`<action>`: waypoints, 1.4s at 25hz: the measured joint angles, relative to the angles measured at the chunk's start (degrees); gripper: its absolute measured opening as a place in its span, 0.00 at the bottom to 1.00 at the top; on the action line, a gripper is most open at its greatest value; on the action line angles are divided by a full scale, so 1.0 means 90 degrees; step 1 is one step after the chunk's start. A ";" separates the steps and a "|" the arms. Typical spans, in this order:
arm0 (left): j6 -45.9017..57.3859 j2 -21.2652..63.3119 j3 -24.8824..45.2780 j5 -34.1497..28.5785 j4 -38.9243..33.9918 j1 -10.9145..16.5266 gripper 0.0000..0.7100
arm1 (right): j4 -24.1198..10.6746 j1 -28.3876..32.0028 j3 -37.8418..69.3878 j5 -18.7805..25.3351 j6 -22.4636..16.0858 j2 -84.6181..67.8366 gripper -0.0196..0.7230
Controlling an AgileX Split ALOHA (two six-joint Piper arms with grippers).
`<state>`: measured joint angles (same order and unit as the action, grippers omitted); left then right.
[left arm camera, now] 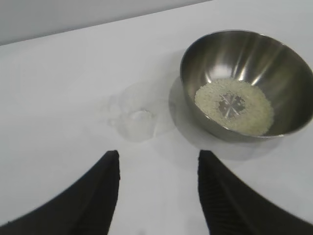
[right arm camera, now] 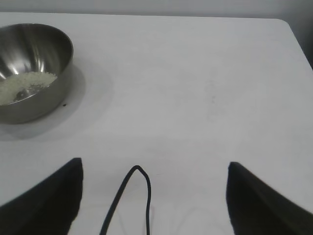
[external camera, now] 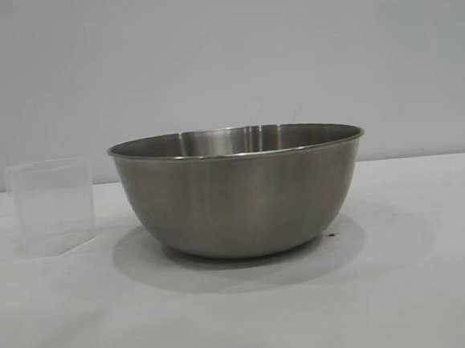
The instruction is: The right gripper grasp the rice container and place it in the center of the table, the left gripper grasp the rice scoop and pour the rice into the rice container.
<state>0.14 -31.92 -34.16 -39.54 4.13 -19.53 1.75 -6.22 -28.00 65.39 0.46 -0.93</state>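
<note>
The rice container stands upright near the middle of the counter, and the wrist views show the rice already lying as a pale layer on its bottom, with a bare patch of metal showing through the middle of the heap. The rice scoop stands upright on the counter just beside the bowl, on the left arm's side, apart from it and seemingly empty. The left hand hangs above the counter a short way back from the scoop, its fingers spread and holding nothing. The right hand sits well apart from the bowl over bare counter, also spread wide and empty, with a thin black cable looping between its fingers. Judging by this, both parts of the task look done: the bowl is placed, the rice poured, the scoop set down; nothing obvious remains beyond the arms pulling clear.
</note>
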 joint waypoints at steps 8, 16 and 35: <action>-0.0147 0.1869 -0.0031 -0.1951 0.0061 0.0000 0.48 | 0.0000 0.0000 0.0000 0.0000 0.0000 0.0000 0.78; -0.0241 0.3087 -0.0031 -0.3275 -0.0038 0.0000 0.56 | 0.0000 0.0000 0.0000 0.0000 0.0000 0.0000 0.78; 0.0110 0.3675 0.0682 -0.2872 -0.0702 0.0000 0.56 | 0.0000 0.0000 0.0000 0.0000 0.0000 0.0000 0.78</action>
<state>1.13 1.15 -28.03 -65.39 -2.18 -19.53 1.75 -6.22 -28.00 65.39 0.46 -0.93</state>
